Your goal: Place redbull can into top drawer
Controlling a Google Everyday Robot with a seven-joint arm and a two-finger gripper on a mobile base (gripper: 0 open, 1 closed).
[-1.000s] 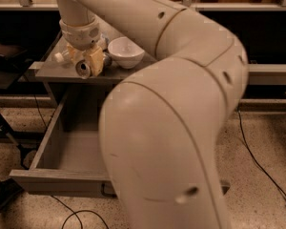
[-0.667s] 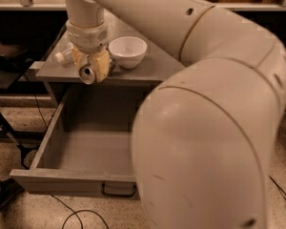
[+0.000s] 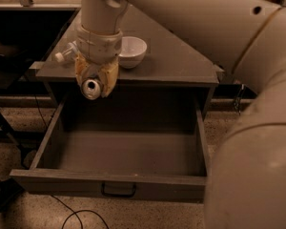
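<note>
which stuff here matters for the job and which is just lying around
For the job: redbull can, held in the gripper above the open top drawer.
Lying about: white bowl, clear bottle, both on the tabletop.

Your cream two-finger gripper (image 3: 96, 84) hangs at the front edge of the grey worktop (image 3: 181, 56), near its left corner, over the back left of the open wide grey top drawer (image 3: 62, 178). It clasps the slim silver redbull can (image 3: 91, 88). Behind it, a round white bowl (image 3: 131, 51) sits on the worktop just to its right. A clear plastic bottle (image 3: 66, 54) lies by the left edge.
</note>
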